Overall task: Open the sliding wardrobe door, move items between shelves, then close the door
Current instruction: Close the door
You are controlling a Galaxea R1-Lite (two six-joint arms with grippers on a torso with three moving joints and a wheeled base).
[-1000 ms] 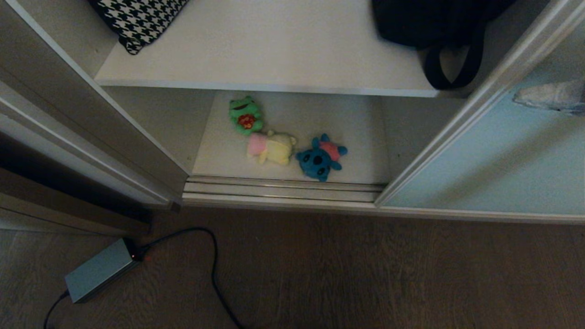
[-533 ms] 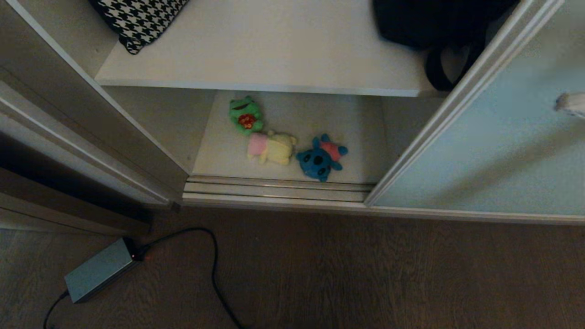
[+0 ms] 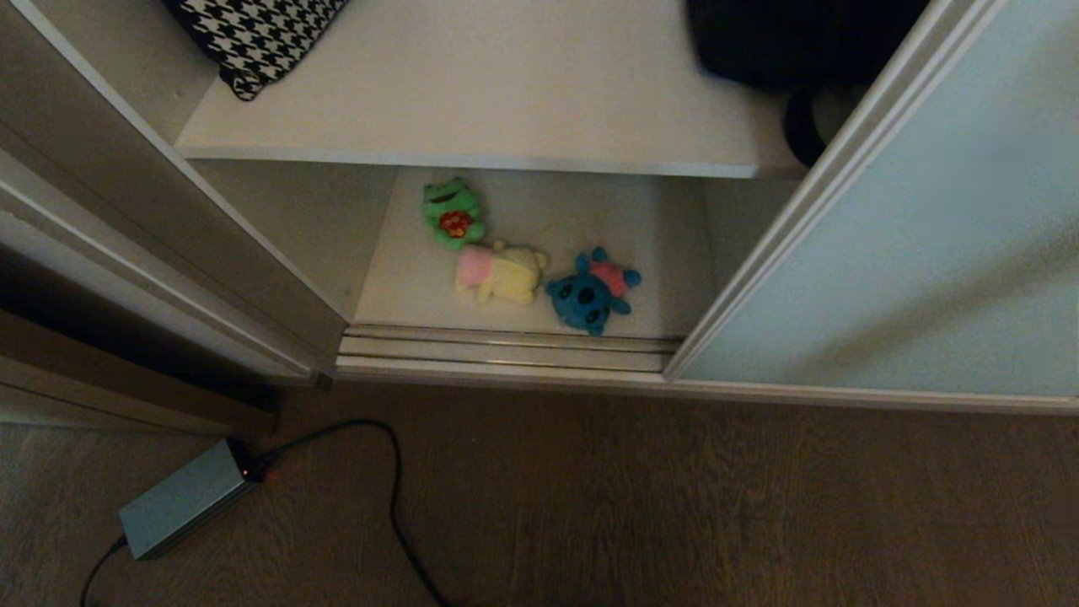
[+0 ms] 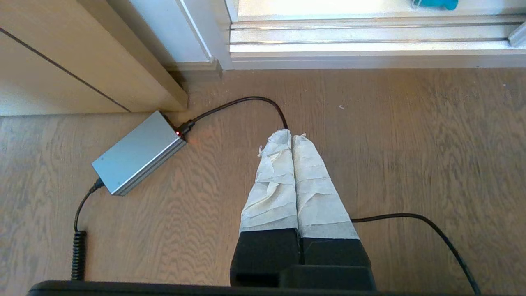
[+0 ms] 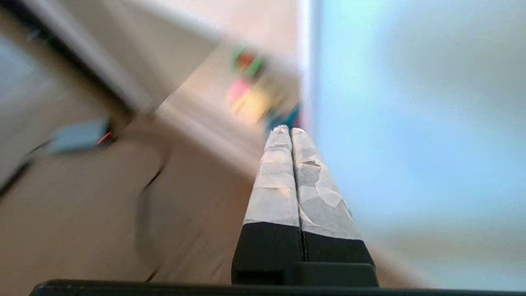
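Hiding black bag [image 3: 801,42] | sliding wardrobe door [image 3: 927,253] | bag cut off

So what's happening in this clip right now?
A wardrobe stands partly open, its sliding wardrobe door covering the right side. Three plush toys, green, pale yellow and blue, lie on the lower shelf. Neither gripper holds anything: the right gripper is shut beside the door glass, the left gripper shut over the floor.

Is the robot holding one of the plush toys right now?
No. Both end effectors are shut on nothing: the left end effector hangs over the floor, the right end effector is by the sliding wardrobe door.
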